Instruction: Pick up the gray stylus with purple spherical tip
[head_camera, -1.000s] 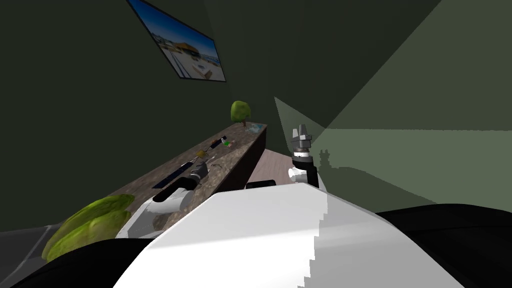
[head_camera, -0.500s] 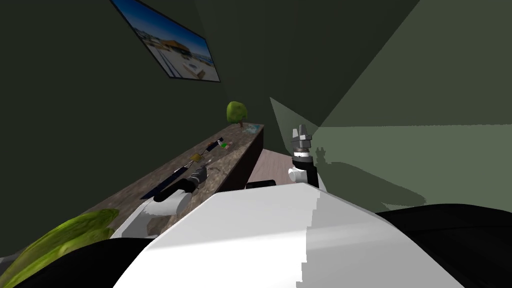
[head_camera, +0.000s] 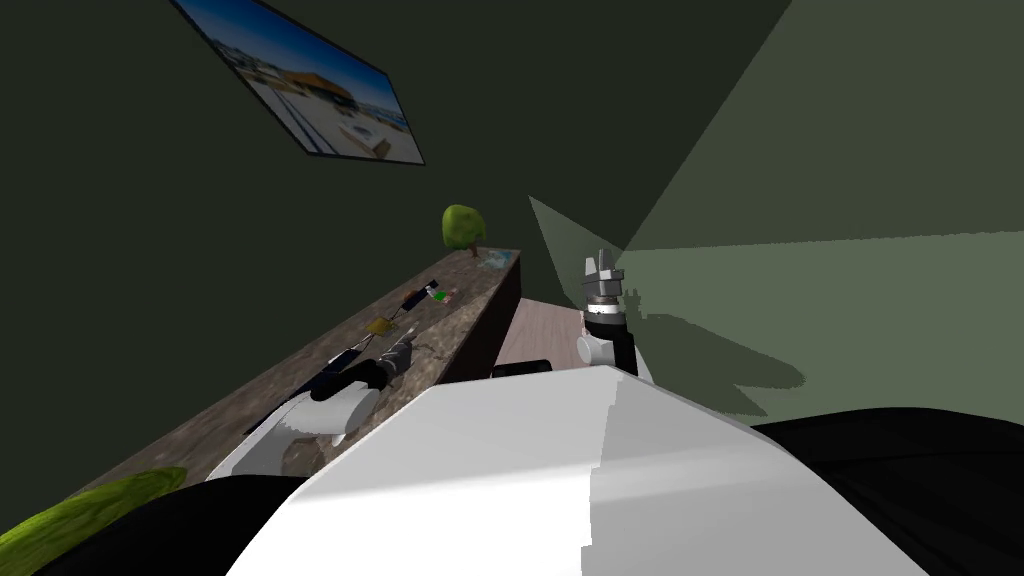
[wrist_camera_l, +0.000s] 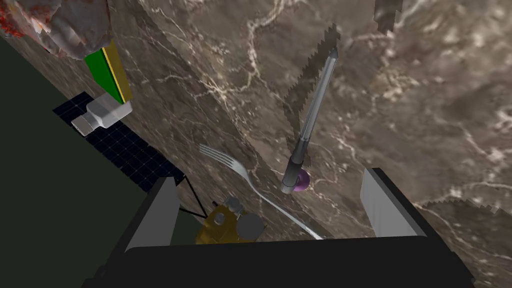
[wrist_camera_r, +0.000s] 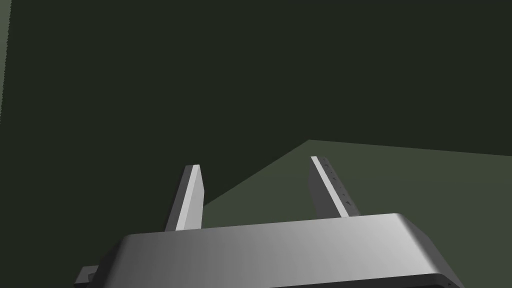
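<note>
The grey stylus (wrist_camera_l: 312, 117) lies flat on a brown marbled counter (wrist_camera_l: 430, 100), its purple ball tip (wrist_camera_l: 301, 181) nearest my hand. My left gripper (wrist_camera_l: 268, 176) hovers above it, open, with the ball end and lower shaft between the two fingers and nothing held. In the head view the left gripper (head_camera: 400, 350) reaches out over the counter (head_camera: 470, 300) at my left. My right gripper (head_camera: 602, 266) is raised at my right, away from the counter, its fingers (wrist_camera_r: 192, 190) open and empty.
A fork (wrist_camera_l: 240, 170) lies just beside the stylus tip, and a small gold object (wrist_camera_l: 225, 227) sits by the left finger. Further along are a black gridded panel (wrist_camera_l: 120, 145), a white plug (wrist_camera_l: 102, 112) and a green and yellow piece (wrist_camera_l: 107, 70). A small plant (head_camera: 460, 225) stands at the counter's far end.
My head view has swung, sliding the wall picture and counter leftward. My left hand has shifted rightward relative to the counter, away from the gold object. The right arm holds still.
</note>
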